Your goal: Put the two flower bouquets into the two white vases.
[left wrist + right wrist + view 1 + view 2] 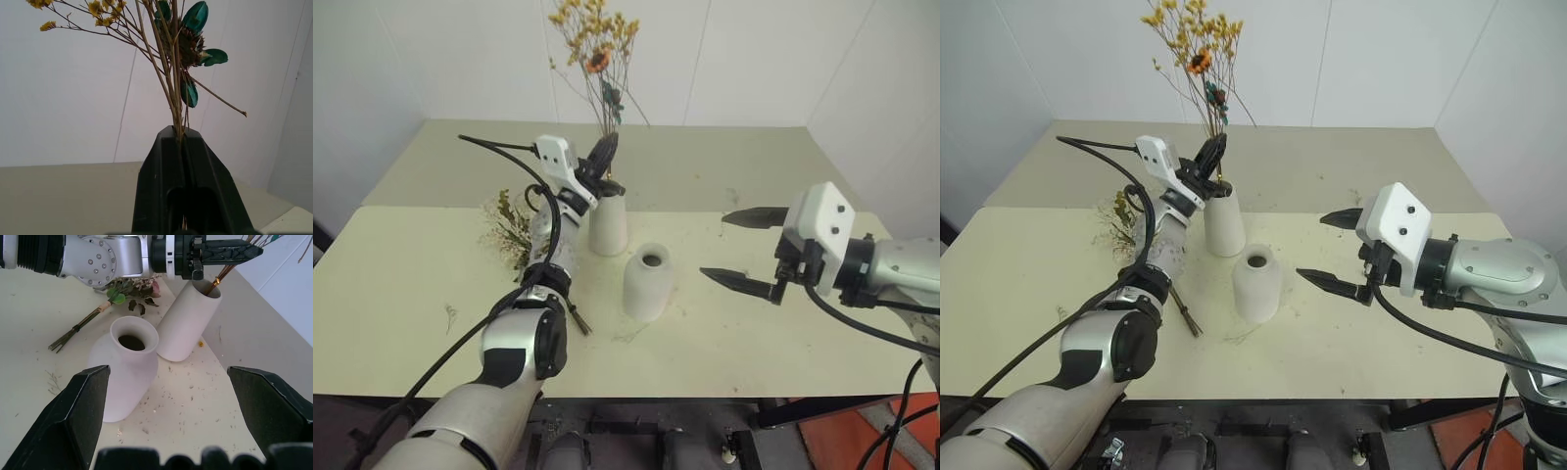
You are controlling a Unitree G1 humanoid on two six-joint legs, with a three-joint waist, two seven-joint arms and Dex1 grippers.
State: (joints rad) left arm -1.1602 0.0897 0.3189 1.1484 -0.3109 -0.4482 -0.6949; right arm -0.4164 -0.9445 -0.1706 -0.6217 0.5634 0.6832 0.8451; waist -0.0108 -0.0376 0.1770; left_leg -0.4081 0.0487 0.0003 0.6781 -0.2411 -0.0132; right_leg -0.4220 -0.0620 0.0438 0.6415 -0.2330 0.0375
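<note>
Yellow bouquet (stems) in left hand.

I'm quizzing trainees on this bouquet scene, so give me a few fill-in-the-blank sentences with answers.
1. The left gripper is shut on the ____ bouquet's stems.
2. Those stems enter the ____ vase.
3. The right gripper is ____ and empty.
4. The rose bouquet lies on the ____.

Answers: yellow; taller; open; table
</note>
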